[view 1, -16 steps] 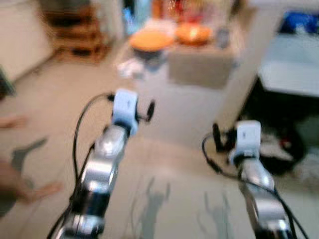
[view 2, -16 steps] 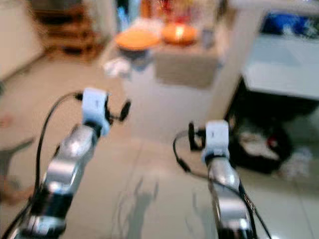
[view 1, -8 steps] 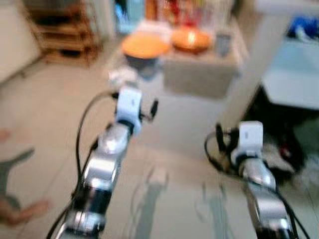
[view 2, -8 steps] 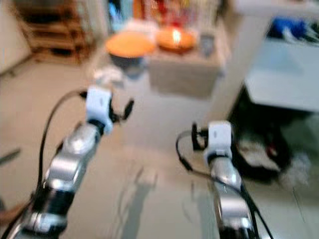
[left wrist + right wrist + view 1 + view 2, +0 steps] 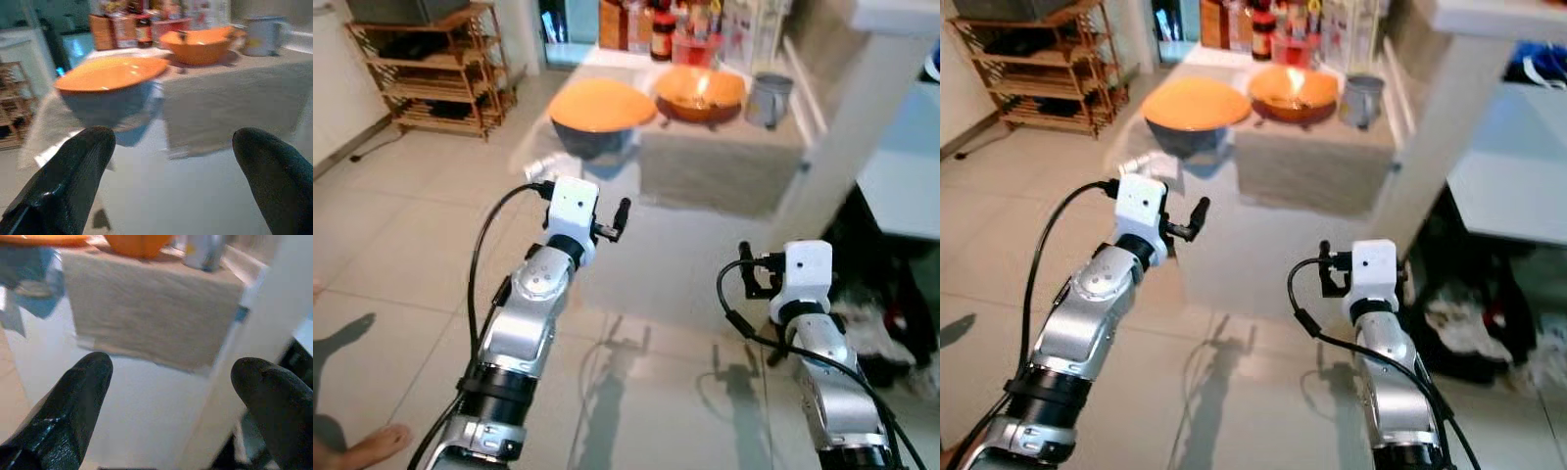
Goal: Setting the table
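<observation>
Left gripper (image 5: 171, 161) wide and empty, right gripper (image 5: 171, 396) likewise, both raised short of the table (image 5: 705, 176), orange plate (image 5: 600, 103) at its left edge, orange bowl (image 5: 699, 92) and grey mug (image 5: 769, 100) behind.

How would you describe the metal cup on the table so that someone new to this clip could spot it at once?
Start at the table draped in a beige runner, straight ahead of both raised arms. On its top stand a flat orange plate and a deep orange bowl; the metal cup is just to the robot's right of the bowl. It is the one grey piece there, small, upright, with a handle.
</observation>
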Available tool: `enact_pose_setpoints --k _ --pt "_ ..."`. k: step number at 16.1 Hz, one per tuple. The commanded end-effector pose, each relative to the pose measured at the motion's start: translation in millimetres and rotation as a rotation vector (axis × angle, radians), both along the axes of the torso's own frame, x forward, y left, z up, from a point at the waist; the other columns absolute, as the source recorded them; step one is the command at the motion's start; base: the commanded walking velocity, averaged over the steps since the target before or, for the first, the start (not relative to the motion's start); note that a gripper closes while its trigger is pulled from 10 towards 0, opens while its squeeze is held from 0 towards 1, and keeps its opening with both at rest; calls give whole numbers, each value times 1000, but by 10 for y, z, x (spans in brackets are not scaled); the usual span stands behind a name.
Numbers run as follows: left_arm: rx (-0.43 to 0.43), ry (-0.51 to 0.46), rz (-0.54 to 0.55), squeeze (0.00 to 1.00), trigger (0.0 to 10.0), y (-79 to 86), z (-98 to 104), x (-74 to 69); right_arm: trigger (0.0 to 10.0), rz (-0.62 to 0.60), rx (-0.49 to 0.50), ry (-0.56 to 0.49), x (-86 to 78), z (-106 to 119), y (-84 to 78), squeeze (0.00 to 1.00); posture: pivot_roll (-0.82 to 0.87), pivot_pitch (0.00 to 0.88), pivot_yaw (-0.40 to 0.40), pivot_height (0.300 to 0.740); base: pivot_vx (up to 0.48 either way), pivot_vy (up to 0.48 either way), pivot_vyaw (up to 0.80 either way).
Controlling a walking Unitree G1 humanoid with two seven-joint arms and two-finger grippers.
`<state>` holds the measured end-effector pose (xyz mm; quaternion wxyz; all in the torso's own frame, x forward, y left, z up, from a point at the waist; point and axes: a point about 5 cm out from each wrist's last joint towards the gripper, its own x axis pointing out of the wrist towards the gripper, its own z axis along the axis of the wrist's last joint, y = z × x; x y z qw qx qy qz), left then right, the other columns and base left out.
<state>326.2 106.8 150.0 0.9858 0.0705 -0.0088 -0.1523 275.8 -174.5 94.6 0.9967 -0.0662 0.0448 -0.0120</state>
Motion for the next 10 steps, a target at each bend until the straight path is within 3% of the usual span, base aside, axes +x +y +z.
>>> enact_pose_setpoints --k 1,7,10 --pt "8 -18 25 0 10000 84 46 17 10000 22 11 -23 24 50 79 75 -25 0 -4 740 461 0 0" --pt "12 -21 18 0 10000 69 51 19 10000 22 0 -37 30 72 78 75 -25 0 -2 740 461 0 0" --pt "-56 -77 67 0 10000 164 169 23 10000 -41 9 -172 -28 320 -2 86 -20 0 -8 740 464 0 0"
